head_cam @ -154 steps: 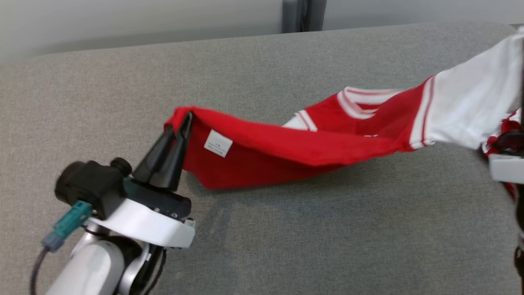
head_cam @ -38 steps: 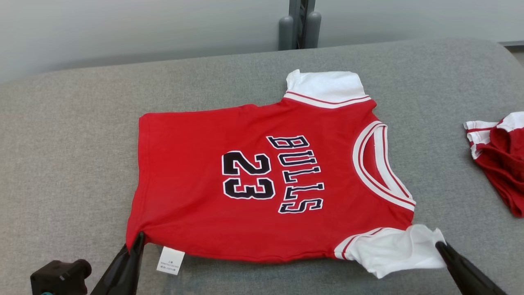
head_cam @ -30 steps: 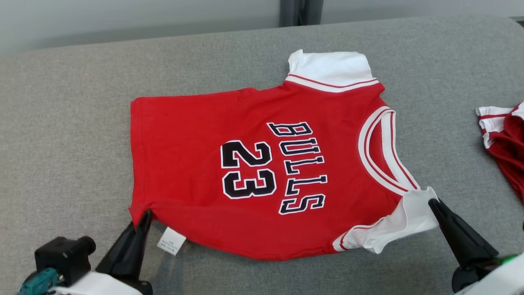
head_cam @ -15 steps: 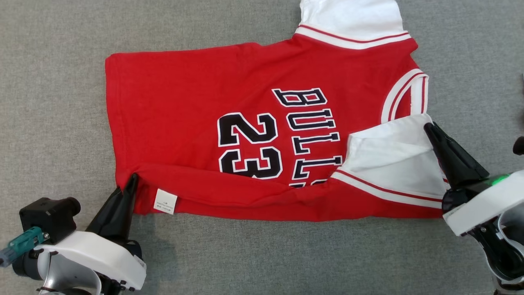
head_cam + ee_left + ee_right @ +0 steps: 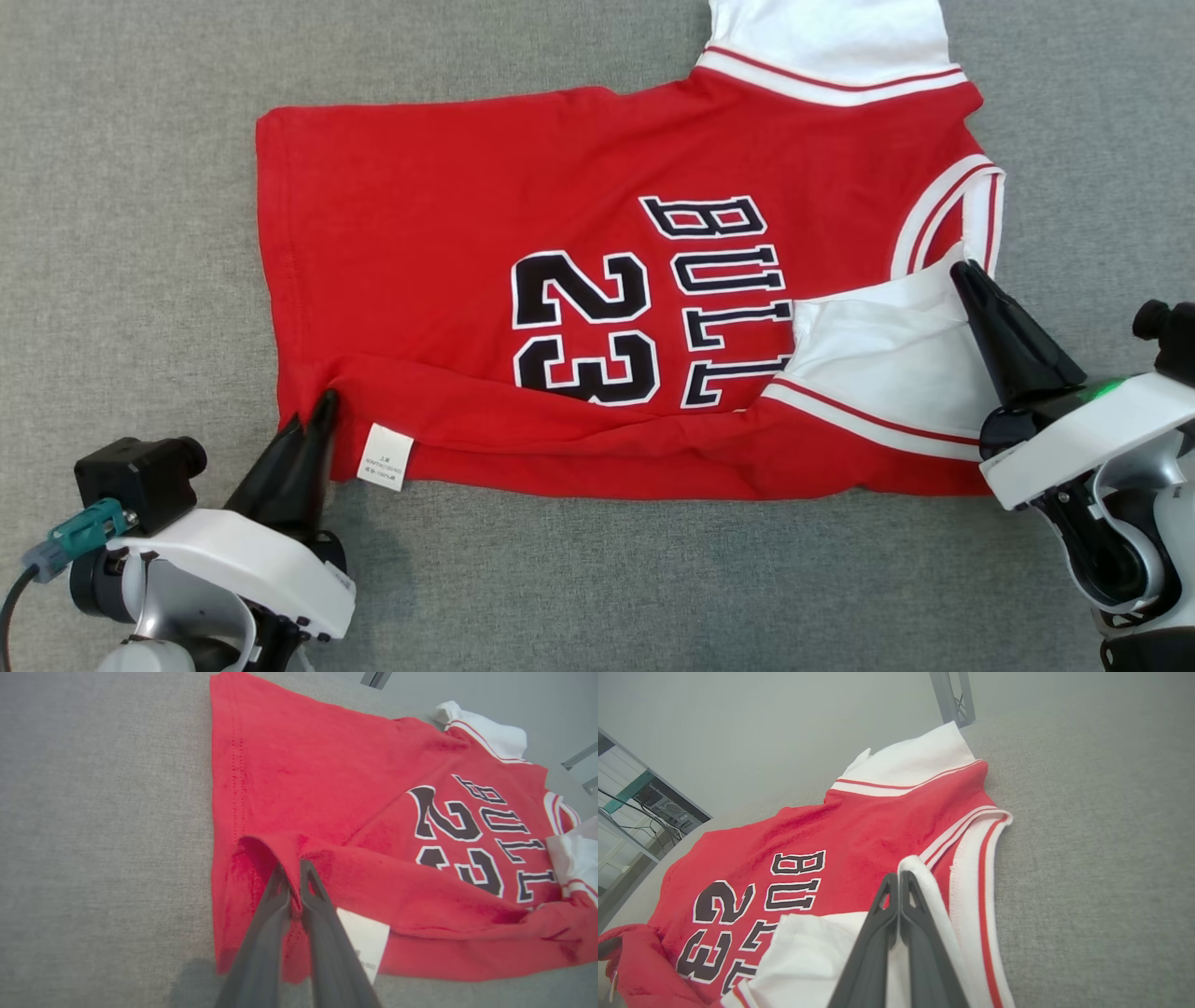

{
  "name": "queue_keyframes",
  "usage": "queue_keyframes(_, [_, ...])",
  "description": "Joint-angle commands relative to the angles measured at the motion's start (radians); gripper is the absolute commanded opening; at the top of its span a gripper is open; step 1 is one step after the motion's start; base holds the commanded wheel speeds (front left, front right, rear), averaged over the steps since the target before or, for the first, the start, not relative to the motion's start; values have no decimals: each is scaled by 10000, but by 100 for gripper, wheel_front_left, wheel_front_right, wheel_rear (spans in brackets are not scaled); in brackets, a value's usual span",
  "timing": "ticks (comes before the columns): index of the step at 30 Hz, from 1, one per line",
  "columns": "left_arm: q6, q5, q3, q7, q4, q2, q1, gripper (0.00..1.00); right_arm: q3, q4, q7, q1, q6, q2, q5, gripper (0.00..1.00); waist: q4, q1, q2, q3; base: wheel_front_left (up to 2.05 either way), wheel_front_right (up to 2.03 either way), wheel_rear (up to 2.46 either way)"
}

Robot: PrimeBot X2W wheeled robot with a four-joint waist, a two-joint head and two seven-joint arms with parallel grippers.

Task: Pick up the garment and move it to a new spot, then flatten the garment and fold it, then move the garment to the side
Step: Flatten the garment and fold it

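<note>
Seen from the head, the red jersey (image 5: 448, 233) lies on the grey tabletop (image 5: 131, 233) with its near edge doubled over, and the left jaws are clenched on the hem corner by the white label (image 5: 385, 457). The left wrist view shows that red fold pinched tight. In the right wrist view the right jaws are clamped on the white sleeve (image 5: 808, 952), beside the striped collar (image 5: 971, 858).

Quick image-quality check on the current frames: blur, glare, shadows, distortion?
Head view: sharp, evenly lit, no glare; soft shadow on the grey surface beside the left end effector. Left wrist view: jersey crisp, print foreshortened. Right wrist view: right end effector large in the foreground, scene tilted, lettering readable.
</note>
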Motion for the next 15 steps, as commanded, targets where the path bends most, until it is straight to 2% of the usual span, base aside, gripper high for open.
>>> queue_keyframes(1, [-62,36,-11,-181,117,-52,-206,100,67,147,-269,-64,0,-23,28,49,-40,0,0,-139,0,0,0])
queue_keyframes(2, [-78,83,3,-352,161,-135,-272,100,78,216,-432,-15,0,-9,11,99,-54,0,0,-211,0,0,0])
queue_keyframes(9, [144,727,234,-2052,379,-665,-782,100,-873,427,-1998,439,0,302,-1072,100,-148,0,0,-792,0,0,0])
queue_keyframes(15, [360,1543,362,-3586,892,-917,-1292,100,-1942,442,-2927,684,0,802,-3091,100,-275,0,0,-1236,0,0,0])
